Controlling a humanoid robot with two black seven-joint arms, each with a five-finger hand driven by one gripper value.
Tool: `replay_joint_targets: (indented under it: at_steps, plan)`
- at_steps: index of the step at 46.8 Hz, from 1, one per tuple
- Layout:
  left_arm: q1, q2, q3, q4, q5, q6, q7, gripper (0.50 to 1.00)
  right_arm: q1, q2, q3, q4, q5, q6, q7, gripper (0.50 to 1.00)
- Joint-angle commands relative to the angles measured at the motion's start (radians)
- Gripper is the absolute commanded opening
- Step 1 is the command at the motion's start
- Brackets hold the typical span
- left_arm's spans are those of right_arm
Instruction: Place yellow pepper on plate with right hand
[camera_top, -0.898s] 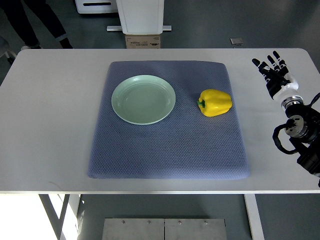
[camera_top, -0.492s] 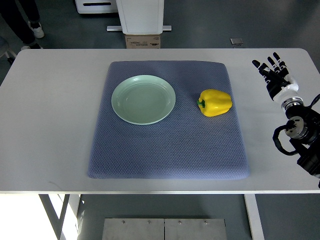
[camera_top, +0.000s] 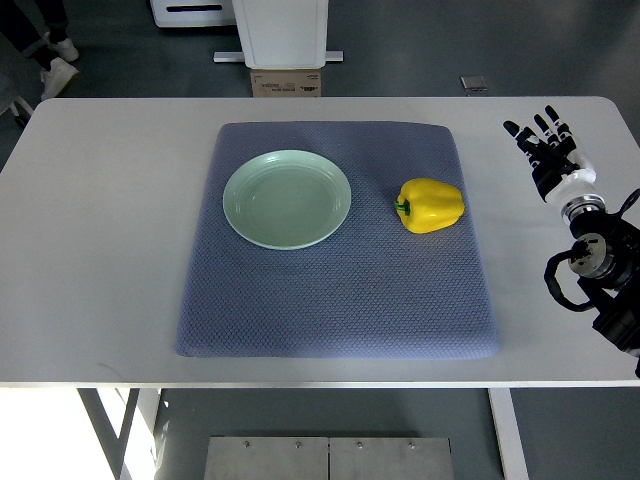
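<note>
Pale green plate (camera_top: 287, 198) on blue mat (camera_top: 338, 290), left of centre. Yellow pepper (camera_top: 430, 205) on mat just right of plate (green stem toward it). Right hand (camera_top: 549, 152) over white table (camera_top: 100, 250), far right, fingers spread, grasping nothing.

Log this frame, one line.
right hand open, over table, right of mat | pepper on mat | plate empty | no contact

yellow pepper (camera_top: 431, 205) on side, stem left | plate (camera_top: 287, 199) pale green, empty
</note>
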Motion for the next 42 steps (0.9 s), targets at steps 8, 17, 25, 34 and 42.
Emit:
replay_joint_targets:
  at_steps: [8,17,25,34,42]
  plan:
    - [0.000,0.000,0.000,0.000,0.000,0.000,0.000,1.000,-0.001,0.003,-0.001,0.000,-0.001,0.000,0.000,1.000]
    - [0.000,0.000,0.000,0.000,0.000,0.000,0.000,1.000,0.000,0.000,0.000,0.000,0.001,-0.004,0.000,1.000]
    - [0.000,0.000,0.000,0.000,0.000,0.000,-0.001,1.000,0.002,-0.005,-0.001,-0.006,0.001,-0.014,-0.001,1.000]
    - [0.000,0.000,0.000,0.000,0.000,0.000,0.000,1.000,-0.001,-0.002,0.002,-0.008,0.001,-0.014,0.000,1.000]
    - [0.000,0.000,0.000,0.000,0.000,0.000,0.000,1.000,0.002,-0.006,-0.007,-0.006,-0.001,-0.012,-0.001,1.000]
